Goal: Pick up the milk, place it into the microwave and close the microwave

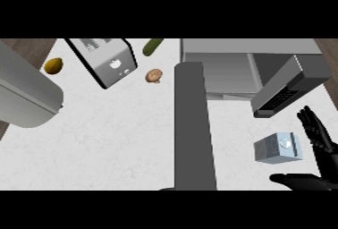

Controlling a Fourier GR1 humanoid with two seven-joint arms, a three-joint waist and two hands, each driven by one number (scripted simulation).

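Milk [277,148] stands on counter [112,134], outside microwave [218,56], near its keypad end. We see microwave door [195,125] swung wide open toward us; visible part of cavity shows only grey walls. Right hand [323,176] just beside milk, fingers straight, thumb spread, holding nothing. Mushroom [154,75], cucumber [152,46] lie left of microwave.
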